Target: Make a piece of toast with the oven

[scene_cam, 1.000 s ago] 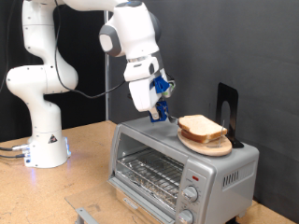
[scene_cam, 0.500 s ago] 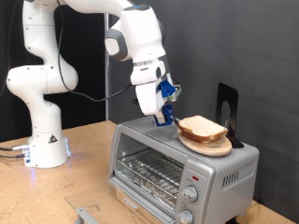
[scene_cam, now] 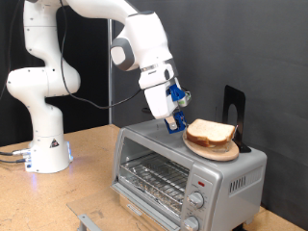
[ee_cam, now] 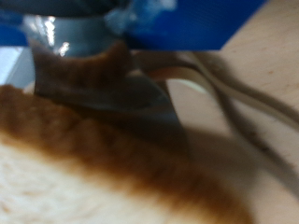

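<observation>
The piece of toast point(scene_cam: 212, 131), pale with a tan-brown crust, lies on a round wooden plate point(scene_cam: 218, 151) on top of the oven point(scene_cam: 164, 173). The oven is silver, and its wire rack shows through the open front. My gripper point(scene_cam: 176, 122) hangs tilted over the oven's top, just to the exterior view's left of the toast, at the slice's edge. The wrist view is blurred: the toast's brown crust point(ee_cam: 121, 163) fills the lower part, very close, with a shiny metal tool's blade right above it. A metal tool is held between the fingers.
A black upright stand point(scene_cam: 234, 114) rises behind the plate on the oven's top. The oven's round knobs point(scene_cam: 197, 200) are at its front right. The robot base point(scene_cam: 43, 144) stands on the wooden table point(scene_cam: 87, 178) at the exterior view's left.
The gripper has moved towards the exterior view's right and slightly down, from over the oven's middle to right beside the toast. The toast has turned and shifted a little; the plate has not moved.
</observation>
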